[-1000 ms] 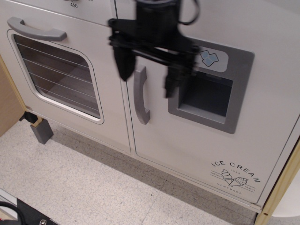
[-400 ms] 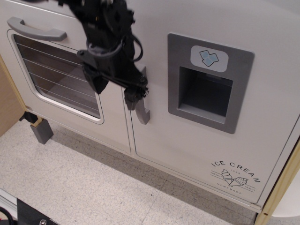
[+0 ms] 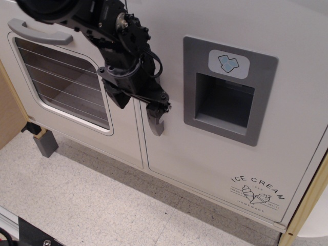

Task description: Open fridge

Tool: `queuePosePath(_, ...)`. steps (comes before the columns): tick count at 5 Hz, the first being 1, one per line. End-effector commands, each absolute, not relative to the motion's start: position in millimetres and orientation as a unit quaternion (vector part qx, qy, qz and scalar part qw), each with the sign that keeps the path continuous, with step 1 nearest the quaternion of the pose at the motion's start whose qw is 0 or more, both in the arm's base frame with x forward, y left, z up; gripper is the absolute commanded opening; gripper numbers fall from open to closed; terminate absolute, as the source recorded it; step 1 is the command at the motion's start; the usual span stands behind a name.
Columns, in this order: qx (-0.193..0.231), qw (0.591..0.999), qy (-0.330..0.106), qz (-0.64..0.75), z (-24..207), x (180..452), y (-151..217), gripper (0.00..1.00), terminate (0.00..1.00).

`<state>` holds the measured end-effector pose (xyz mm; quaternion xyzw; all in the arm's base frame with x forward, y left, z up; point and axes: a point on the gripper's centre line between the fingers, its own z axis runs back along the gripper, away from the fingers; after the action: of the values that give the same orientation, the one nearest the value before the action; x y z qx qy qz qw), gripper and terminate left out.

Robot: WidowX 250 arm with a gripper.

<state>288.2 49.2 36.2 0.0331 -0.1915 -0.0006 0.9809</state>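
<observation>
The fridge [image 3: 205, 159] is the large white door on the right, and it stands closed. It has a grey recessed dispenser panel [image 3: 228, 97], a blue ice-cube sticker [image 3: 229, 63] and an "ICE CREAM" logo [image 3: 257, 193]. Only the lower end of its vertical grey handle [image 3: 156, 127] shows. My black gripper [image 3: 137, 105] reaches down from the upper left with its jaws apart. The right finger [image 3: 157, 110] lies over the handle, and the left finger [image 3: 117, 97] is in front of the oven door's edge. I cannot tell whether a finger touches the handle.
The white oven door [image 3: 118, 133] with a window and a horizontal grey handle [image 3: 38, 33] stands left of the fridge. A grey foot [image 3: 45, 143] sits under it on the speckled floor. Wooden side panels show at the far left [image 3: 7, 110] and at the lower right [image 3: 307, 205].
The gripper moved from in front of the dispenser panel left and down to the fridge handle, tilting as it went. The fridge door has not moved.
</observation>
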Motion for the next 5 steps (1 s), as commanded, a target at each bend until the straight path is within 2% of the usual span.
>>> queuePosePath(1,0.035,0.973,-0.229,0.013,42,332,55,1.00,0.00)
queuePosePath(2,0.032,0.974,-0.225,-0.001,42,331,54,0.00,0.00)
queuePosePath(4,0.025,0.974,-0.225,0.004,46,323,54,0.00,0.00)
queuePosePath(5,0.024,0.975,-0.220,-0.008,47,302,54,0.00,0.00)
